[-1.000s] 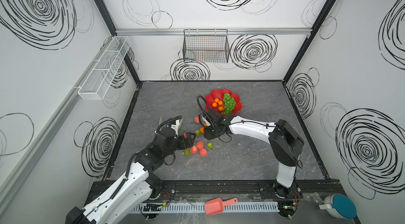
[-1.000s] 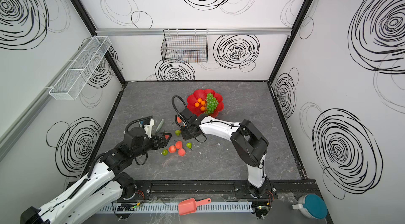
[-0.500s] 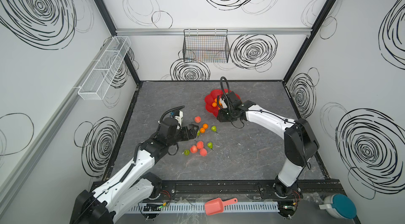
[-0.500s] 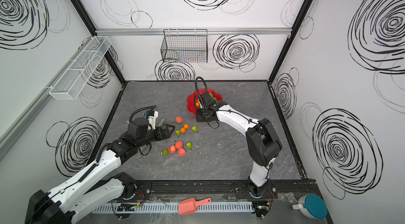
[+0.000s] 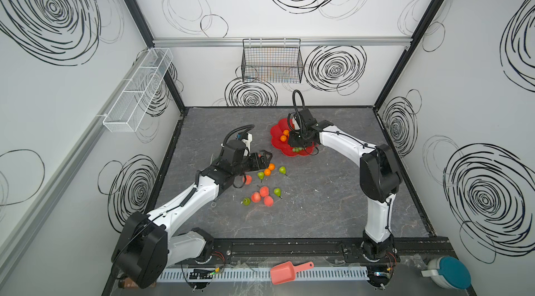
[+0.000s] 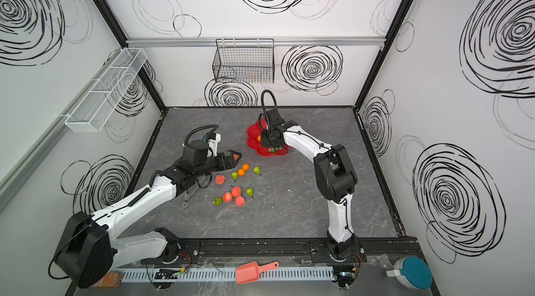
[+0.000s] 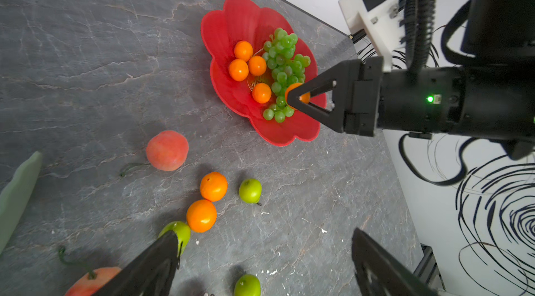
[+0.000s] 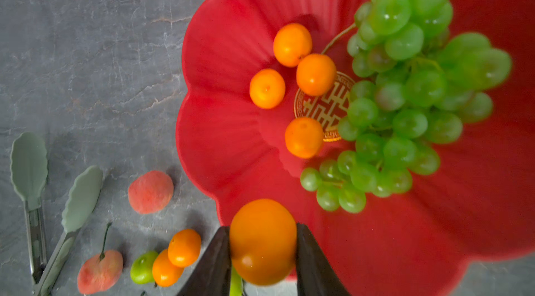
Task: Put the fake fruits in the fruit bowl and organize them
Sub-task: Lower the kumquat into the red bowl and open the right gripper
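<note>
The right gripper [image 8: 263, 229] pinches a small round orange plastic ball [image 8: 262, 254] between its two black fingers [image 8: 214, 265], one on each side, so that the ball cannot roll out. The ball hangs over a petal edge of the glossy red flower-shaped fruit bowl [image 8: 220, 141], not yet over the gold centre mark. In the bowl lie four more orange balls [image 8: 315, 74], and just beside them the bunch of translucent green grapes [image 8: 405, 92]. I judge that the ball is carried there to join the others of its kind, so that the same fruits stay together. The right arm [image 5: 344, 147] rises from the front rail, bends at the elbow and reaches inward, with the wrist low over the bowl.

The left gripper [image 7: 262, 246] is spread wide and holds nothing. It hovers above the loose fruits on the grey stone-like table [image 7: 86, 48]: two orange balls [image 7: 213, 187] side by side, green pears [image 7: 250, 191] and pink-red peaches [image 7: 167, 150]. The left arm [image 5: 185, 202] is stretched low and forward, probably ready for the next pick.
</note>
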Tool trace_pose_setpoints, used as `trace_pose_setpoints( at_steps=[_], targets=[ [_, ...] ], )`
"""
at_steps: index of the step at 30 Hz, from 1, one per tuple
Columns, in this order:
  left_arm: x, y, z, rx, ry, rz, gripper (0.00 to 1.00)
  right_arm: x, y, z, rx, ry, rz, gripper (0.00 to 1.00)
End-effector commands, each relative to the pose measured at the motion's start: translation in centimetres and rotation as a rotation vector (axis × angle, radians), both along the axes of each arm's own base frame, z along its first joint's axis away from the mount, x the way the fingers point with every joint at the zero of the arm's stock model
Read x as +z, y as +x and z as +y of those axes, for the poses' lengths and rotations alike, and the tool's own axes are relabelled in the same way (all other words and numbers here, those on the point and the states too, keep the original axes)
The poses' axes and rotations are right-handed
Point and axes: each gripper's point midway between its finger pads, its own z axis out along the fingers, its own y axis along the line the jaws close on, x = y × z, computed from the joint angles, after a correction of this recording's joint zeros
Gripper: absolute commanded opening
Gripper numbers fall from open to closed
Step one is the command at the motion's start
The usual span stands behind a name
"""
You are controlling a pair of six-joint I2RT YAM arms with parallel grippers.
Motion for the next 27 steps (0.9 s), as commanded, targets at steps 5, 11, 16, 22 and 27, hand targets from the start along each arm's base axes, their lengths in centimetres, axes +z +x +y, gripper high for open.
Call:
trace_pose_setpoints(
  at_steps=[5,11,16,22,27],
  targets=[
    [1.7,3.1,-0.1,0.016,-0.032,-0.072,0.96,-1.9,1.3,1.2,0.041,-0.061,0.038,0.35],
    [1.0,4.0,0.3,0.023,-0.025,-0.059,0.96,-3.2,2.3,1.9,0.047,-0.11,0.048,0.35],
    [1.1,3.8,0.5,0.023,-0.025,-0.062,0.96,-4.5,2.8,2.1,0.05,-0.154,0.062,0.36],
    [0.8,3.6,0.8,0.027,-0.016,-0.06,0.96,-5.0,3.6,2.2,0.047,-0.181,0.064,0.38],
    [0.7,3.6,0.8,0.025,-0.018,-0.058,0.96,-5.3,4.0,2.3,0.047,-0.196,0.074,0.4]
  ],
)
